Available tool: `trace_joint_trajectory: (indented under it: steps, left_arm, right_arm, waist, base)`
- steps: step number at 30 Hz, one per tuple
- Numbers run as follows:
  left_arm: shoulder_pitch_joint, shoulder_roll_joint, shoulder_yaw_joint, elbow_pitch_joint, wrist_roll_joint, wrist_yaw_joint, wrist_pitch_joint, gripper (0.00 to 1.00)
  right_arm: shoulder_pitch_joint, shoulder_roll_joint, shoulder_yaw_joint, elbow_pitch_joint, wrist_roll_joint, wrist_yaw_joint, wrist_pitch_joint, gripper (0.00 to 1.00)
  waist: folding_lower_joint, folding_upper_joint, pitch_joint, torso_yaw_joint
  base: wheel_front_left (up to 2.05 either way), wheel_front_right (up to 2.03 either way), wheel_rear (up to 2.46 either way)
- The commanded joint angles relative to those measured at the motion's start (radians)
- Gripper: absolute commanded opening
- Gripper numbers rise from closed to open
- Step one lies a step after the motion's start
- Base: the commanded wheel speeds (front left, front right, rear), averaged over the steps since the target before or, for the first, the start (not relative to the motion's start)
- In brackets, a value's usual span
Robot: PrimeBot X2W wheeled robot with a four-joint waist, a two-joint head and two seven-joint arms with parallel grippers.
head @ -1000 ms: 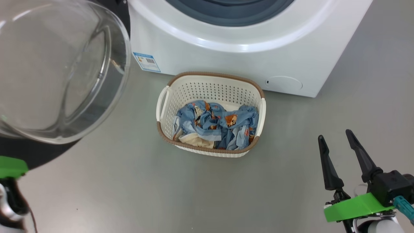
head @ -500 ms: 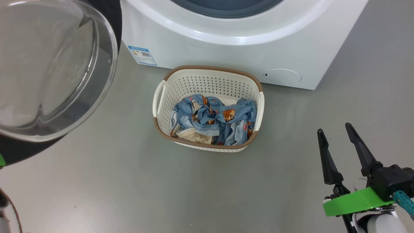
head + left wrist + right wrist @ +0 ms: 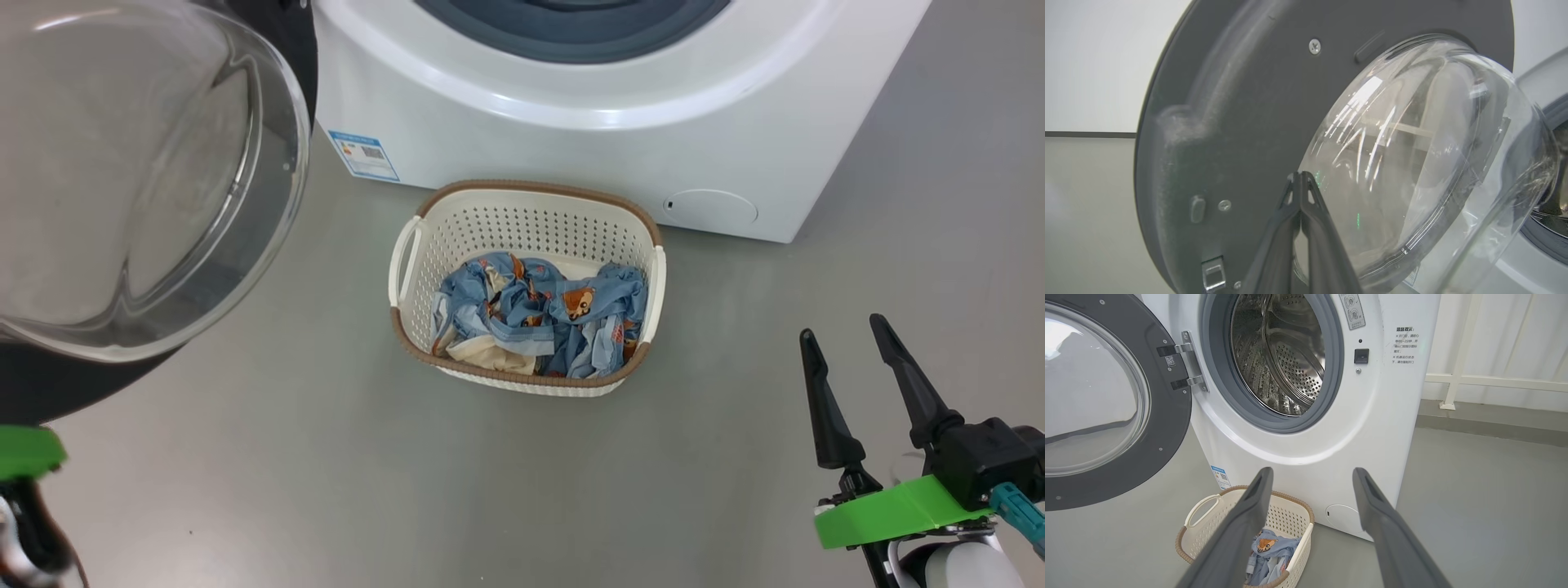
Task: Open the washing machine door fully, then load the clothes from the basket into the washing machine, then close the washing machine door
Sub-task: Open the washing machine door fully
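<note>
At far left the door stands swung wide on its hinge, its glass bowl bulging toward the camera. The left gripper has its fingers pressed together, empty, tips close to the door's dark inner face beside the glass; I cannot tell whether they touch. The door looks stiff and heavy, and the glass slick, so the grey ring seems the better place to push.

In the middle, the basket sits on the floor just before the washer, with the clothes heaped inside it. They look light, soft and limp; they would likely drape and trail, perhaps several together. A raised fold at the top of the heap is the likely place to pinch, from above. The basket seems light enough to slide.

At right, the right gripper hangs over bare floor, well apart from the basket, fingers spread and empty.
</note>
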Motion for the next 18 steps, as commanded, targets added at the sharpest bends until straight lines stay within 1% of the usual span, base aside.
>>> trace_joint_trajectory:
  steps: [1, 5, 10, 15, 18]
  left_arm:
    - [0.028, 0.029, 0.036, -0.057, 0.020, -0.010, -0.005, 0.00]
    - [0.100, -0.017, 0.029, -0.138, 0.063, -0.019, -0.005, 0.00]
    - [0.198, -0.072, -0.011, -0.265, 0.111, -0.025, -0.005, 0.00]
    - [0.281, -0.099, -0.080, -0.354, 0.125, -0.024, -0.005, 0.00]
    - [0.315, -0.104, -0.149, -0.382, 0.135, -0.035, -0.005, 0.00]
  right_arm:
    - [-0.003, 0.001, 0.030, -0.018, 0.001, 0.002, -0.010, 1.00]
    - [0.003, 0.001, 0.035, -0.009, 0.005, 0.002, -0.012, 1.00]
    - [0.019, 0.001, 0.033, -0.006, 0.005, 0.002, -0.013, 1.00]
    - [0.026, 0.001, 0.030, -0.007, 0.006, 0.002, -0.010, 1.00]
    - [0.031, 0.001, 0.028, -0.004, 0.010, 0.002, -0.011, 1.00]
  waist:
    - [-0.0001, -0.0001, -0.011, 0.000]
    - [-0.0001, -0.0001, -0.031, -0.002]
    - [-0.0001, -0.0001, -0.054, -0.001]
    - [-0.0001, -0.0001, -0.066, -0.008]
    - [-0.0001, -0.0001, -0.074, -0.013]
  base:
    - [0.00, 0.00, 0.00]
    - [0.00, 0.00, 0.00]
    - [0.00, 0.00, 0.00]
    - [0.00, 0.00, 0.00]
    - [0.00, 0.00, 0.00]
